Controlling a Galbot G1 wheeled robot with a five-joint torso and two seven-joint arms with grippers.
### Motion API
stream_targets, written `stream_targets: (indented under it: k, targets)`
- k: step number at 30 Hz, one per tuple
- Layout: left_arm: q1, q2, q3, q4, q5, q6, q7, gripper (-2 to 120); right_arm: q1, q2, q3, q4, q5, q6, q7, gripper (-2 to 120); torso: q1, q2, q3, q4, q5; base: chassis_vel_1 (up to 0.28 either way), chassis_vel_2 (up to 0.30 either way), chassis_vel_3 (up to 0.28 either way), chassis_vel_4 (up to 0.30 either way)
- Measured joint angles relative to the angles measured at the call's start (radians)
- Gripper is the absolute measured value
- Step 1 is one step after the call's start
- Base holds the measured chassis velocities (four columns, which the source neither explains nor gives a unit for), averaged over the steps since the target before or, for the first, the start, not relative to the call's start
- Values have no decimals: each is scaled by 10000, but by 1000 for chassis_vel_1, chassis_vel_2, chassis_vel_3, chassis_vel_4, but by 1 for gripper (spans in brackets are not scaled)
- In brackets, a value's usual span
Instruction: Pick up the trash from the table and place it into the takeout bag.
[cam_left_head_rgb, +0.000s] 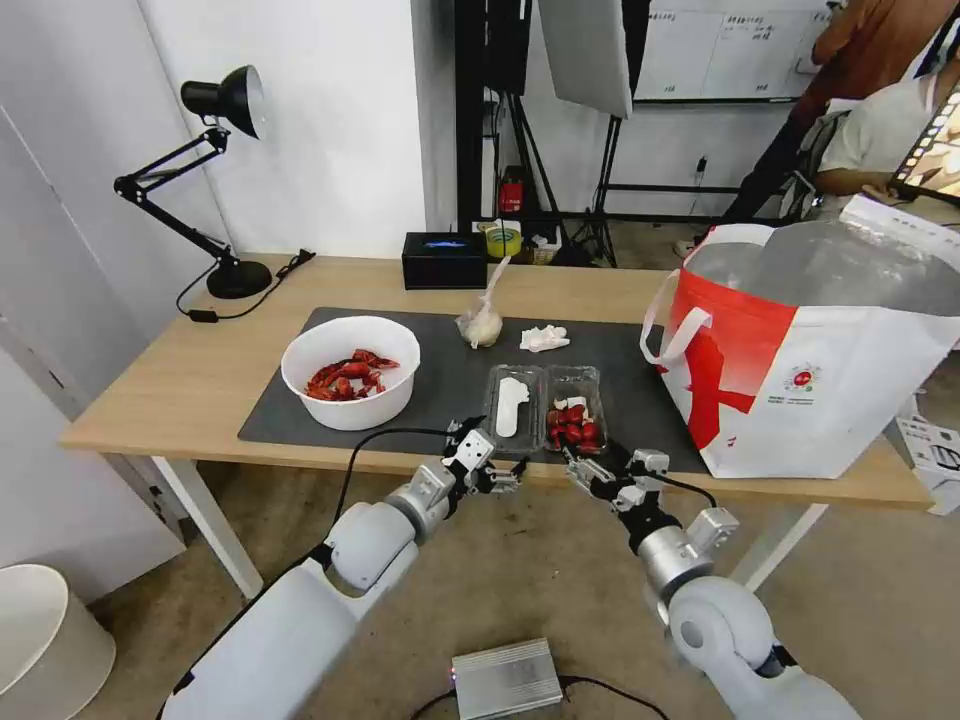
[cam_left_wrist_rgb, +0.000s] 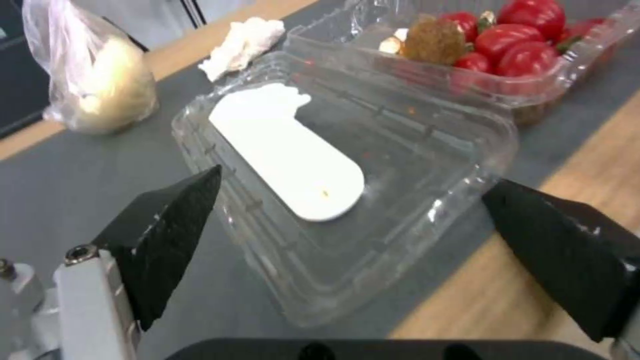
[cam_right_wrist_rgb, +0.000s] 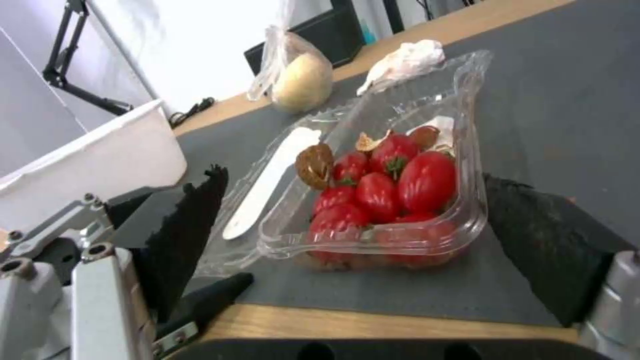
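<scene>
Left gripper (cam_left_head_rgb: 508, 478) and right gripper (cam_left_head_rgb: 583, 472) are held spread apart at the table (cam_left_head_rgb: 200, 380) edge, each just short of the clear ribbed clamshell tray (cam_left_head_rgb: 545, 405). Takeout bag (cam_left_head_rgb: 800, 380) is seen beside the tray, foil-lined.

We see 2 glossy white arms with rounded shells and grey-silver joint rings. A thin black cable loops along the left arm. The left tool (cam_left_head_rgb: 503, 478) and the right tool (cam_left_head_rgb: 583, 472) have pale grey metal frames with hex screws and black, wedge-shaped fingers (cam_left_wrist_rgb: 167, 225), finely ridged.
</scene>
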Motion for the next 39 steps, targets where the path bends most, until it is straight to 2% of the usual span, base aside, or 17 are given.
stream_targets:
  k: [11,25,27,32,39]
  targets:
    - [-123,-67,-117,324,1396,-510,365,100,-10,23,7,0,1,11,-7,91,-1,2,-2,-3,-1,0,0,0,0]
    - [82,-12,-555,315,2573,-945,711,100,-67,54,20,-28,-45,41,-27,91,-1,3,-2,-4,-2,0,0,0,0]
    - [185,-71,-712,354,3363,-1303,723,100,-86,74,20,-30,-64,47,-39,91,-2,3,-2,0,0,0,0,0,0]
    - [250,-231,-833,458,4384,-1879,735,100,-93,73,18,-33,-68,53,-68,91,-5,3,-1,3,1,0,0,0,0]
    - [258,-347,-868,526,4721,-2149,587,99,-120,75,4,-3,-68,60,-77,91,-5,1,1,2,1,0,0,0,0]
